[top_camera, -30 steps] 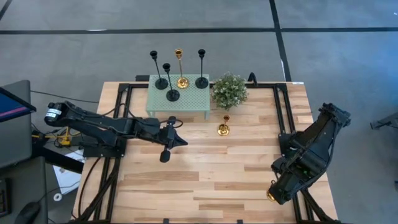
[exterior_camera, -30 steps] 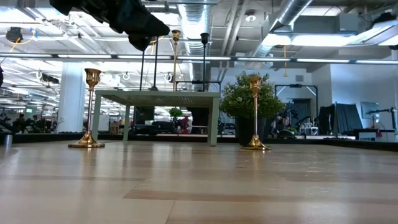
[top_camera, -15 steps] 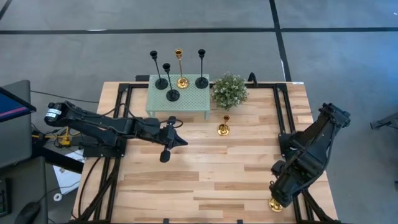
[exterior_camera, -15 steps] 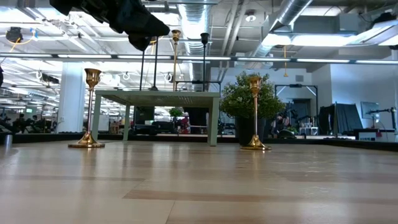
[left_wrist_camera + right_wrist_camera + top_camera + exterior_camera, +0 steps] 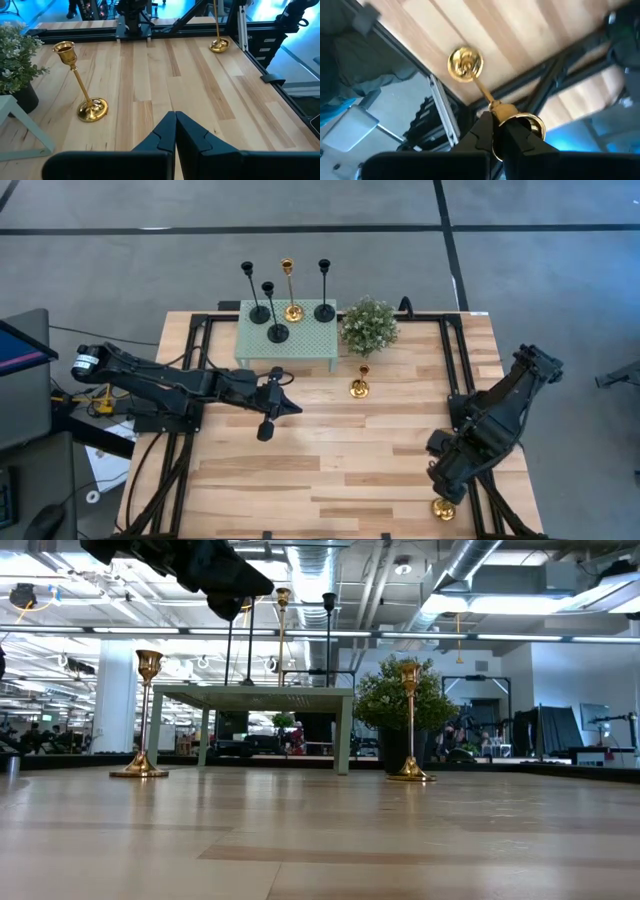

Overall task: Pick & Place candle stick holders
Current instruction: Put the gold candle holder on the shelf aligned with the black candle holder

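High view puts the right gripper [image 5: 440, 485] at the desk's [image 5: 330, 450] near right corner, just above a gold candle stick holder [image 5: 442, 508] that stands inside the black rails there. The right wrist view shows the dark fingers nearly closed beside that holder's top cup [image 5: 520, 122], but whether they actually clamp it I cannot tell. A second gold holder [image 5: 360, 385] stands mid-desk, in front of the potted plant [image 5: 369, 325]. Three black holders [image 5: 277, 330] and one gold holder [image 5: 292, 310] already stand on the mint-green little table [image 5: 288, 340] at the far edge. The left gripper [image 5: 266, 425], fingers pressed together on nothing, hangs above the left half of the desk. To do this pick well, I judge the right gripper should take the stem just under the cup, squarely, and lift straight up. A sideways nudge could tip the holder over (tall, thin, top-heavy things topple easily).
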`<state>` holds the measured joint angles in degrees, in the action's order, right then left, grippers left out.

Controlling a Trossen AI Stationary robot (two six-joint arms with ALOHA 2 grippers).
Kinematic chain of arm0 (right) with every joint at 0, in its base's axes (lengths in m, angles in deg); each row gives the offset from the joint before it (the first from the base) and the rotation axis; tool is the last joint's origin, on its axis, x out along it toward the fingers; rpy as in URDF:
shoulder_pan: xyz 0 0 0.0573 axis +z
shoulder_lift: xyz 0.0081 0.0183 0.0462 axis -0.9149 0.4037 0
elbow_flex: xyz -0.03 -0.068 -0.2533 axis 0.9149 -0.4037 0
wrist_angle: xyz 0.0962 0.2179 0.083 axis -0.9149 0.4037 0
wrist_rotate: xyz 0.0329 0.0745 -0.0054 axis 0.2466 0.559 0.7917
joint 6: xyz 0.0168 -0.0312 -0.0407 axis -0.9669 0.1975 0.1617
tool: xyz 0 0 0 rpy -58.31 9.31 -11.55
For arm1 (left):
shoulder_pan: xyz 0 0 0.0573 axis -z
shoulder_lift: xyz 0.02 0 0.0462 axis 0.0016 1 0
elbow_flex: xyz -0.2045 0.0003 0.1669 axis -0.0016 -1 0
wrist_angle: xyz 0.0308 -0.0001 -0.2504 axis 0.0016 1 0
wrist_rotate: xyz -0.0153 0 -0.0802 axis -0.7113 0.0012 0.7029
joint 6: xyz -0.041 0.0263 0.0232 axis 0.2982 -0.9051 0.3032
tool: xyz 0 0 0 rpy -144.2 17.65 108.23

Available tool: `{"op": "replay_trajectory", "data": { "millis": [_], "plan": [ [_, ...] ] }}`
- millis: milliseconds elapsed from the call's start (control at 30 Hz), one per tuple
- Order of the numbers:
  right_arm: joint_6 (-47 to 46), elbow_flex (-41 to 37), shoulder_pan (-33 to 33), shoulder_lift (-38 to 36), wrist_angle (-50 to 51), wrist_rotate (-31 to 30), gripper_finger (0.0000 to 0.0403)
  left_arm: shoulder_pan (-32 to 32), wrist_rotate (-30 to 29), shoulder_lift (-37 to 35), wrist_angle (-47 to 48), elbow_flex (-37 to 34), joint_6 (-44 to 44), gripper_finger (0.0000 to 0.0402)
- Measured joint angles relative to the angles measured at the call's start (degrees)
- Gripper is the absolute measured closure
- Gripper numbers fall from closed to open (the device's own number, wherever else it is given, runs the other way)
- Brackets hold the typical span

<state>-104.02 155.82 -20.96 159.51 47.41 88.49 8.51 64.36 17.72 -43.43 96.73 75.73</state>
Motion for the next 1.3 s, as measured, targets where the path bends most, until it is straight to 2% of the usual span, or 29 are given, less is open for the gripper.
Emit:
{"op": "replay_trajectory", "data": {
  "millis": [467, 733, 967, 1167, 1300],
  "plan": [
    [27.64, -0.17, -13.86, 0.11, -0.94, -11.29, 0.0403, 0.07, 0.00, 0.17, -2.49, 0.02, 0.00, 0.0393],
    [38.55, 0.56, -19.64, 0.14, -0.55, -17.26, 0.0403, 0.07, -0.01, 1.43, -2.98, 0.01, -0.09, 0.0349],
    [46.34, 6.05, -22.46, 0.29, -1.24, -25.54, 0.0402, 0.05, -0.01, 9.81, -11.97, 0.00, -0.03, 0.0299],
    [52.65, 8.59, -24.62, 0.22, -6.13, -25.41, 0.0402, -0.41, 0.15, 16.27, -24.46, 0.08, 3.47, 0.0277],
    [58.26, 8.64, -25.65, 0.22, -10.44, -25.12, 0.0402, -1.08, -0.04, 18.38, -25.44, 1.11, 4.90, 0.0271]
  ]
}}
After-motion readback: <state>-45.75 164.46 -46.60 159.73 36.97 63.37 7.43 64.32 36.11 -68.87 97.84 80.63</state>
